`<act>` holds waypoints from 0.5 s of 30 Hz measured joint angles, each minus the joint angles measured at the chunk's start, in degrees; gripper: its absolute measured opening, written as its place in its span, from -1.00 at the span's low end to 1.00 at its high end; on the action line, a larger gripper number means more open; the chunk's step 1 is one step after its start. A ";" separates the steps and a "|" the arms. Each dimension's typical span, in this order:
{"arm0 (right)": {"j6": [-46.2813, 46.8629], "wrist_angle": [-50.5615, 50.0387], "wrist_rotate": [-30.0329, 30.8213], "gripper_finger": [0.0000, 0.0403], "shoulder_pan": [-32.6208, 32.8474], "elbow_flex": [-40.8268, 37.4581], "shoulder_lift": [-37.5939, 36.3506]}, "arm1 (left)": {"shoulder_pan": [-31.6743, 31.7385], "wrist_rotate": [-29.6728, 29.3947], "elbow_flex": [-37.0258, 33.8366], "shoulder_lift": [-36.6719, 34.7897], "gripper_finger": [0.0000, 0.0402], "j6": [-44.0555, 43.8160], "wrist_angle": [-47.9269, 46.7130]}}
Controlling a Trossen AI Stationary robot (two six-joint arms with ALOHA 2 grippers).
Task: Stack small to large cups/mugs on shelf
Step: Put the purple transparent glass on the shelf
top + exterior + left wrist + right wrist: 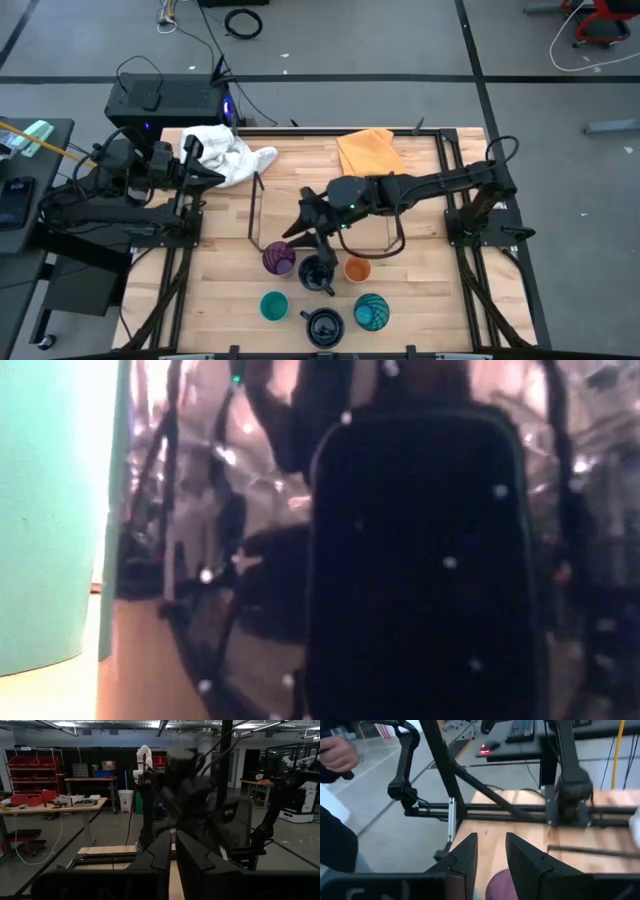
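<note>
Looming right against the low camera, a dark navy mug (420,560) blocks most of that view, with a teal cup (50,510) cut off at the edge. From above, the right arm reaches across the table over the wire shelf (262,205); the right gripper (302,228) hangs high above the purple tumbler (279,259), fingers parted with a narrow gap and nothing between them. Beside the tumbler stand another navy mug (318,273) and an orange cup (357,269). Well apart, the left gripper (208,176) waits near a white cloth (228,152), jaws almost together, empty.
</note>
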 joint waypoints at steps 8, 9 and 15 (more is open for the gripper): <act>-5.00 -21.03 0.04 -0.47 -2.05 17.06 9.89 | 0.01 -0.02 0.00 -0.02 -0.85 0.06 -0.02; -5.03 -22.66 0.09 -0.47 -2.38 17.97 10.92 | 0.01 -0.01 0.00 -0.01 -0.86 0.06 -0.04; -4.56 -24.20 0.09 -0.47 -3.00 18.81 14.02 | 0.01 0.00 0.00 -0.04 -0.84 0.01 -0.44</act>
